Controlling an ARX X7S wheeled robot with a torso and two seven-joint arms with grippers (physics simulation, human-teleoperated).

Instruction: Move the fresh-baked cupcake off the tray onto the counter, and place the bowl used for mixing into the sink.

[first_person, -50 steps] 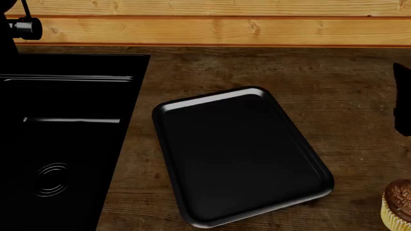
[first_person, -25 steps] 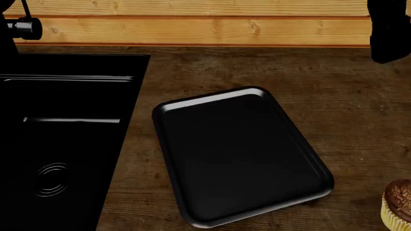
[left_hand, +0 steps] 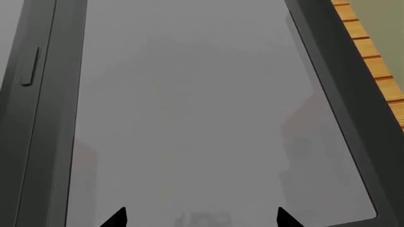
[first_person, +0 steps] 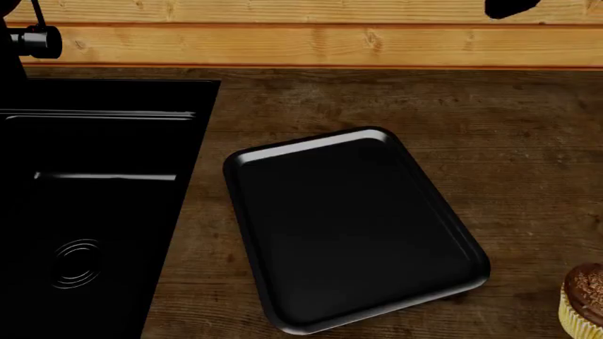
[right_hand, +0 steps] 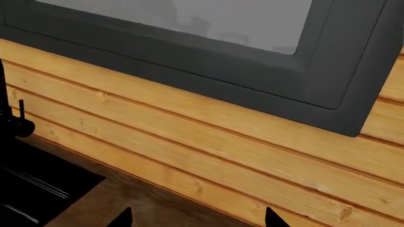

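Observation:
The cupcake [first_person: 586, 299] stands on the counter [first_person: 490, 120] at the head view's lower right edge, to the right of the tray [first_person: 351, 224], whose black floor is bare. The sink [first_person: 94, 205] fills the left side, with its drain [first_person: 78, 263] near the front. The bowl is out of view. My right gripper [right_hand: 197, 218] is open with nothing between its tips, and faces the pine wall above the sink's corner [right_hand: 38, 189]. A dark part of that arm [first_person: 512, 7] shows at the top right. My left gripper [left_hand: 200, 220] is open too, pointing at a grey window pane [left_hand: 189, 118].
A black tap [first_person: 33, 39] stands at the sink's back left. Yellowish wall boards [first_person: 311, 42] run along the back of the counter. A dark window frame [right_hand: 189, 66] sits above them.
The dark shape of my right arm has risen from the head view's right edge to its top right corner. Cupcake, tray and sink have not moved.

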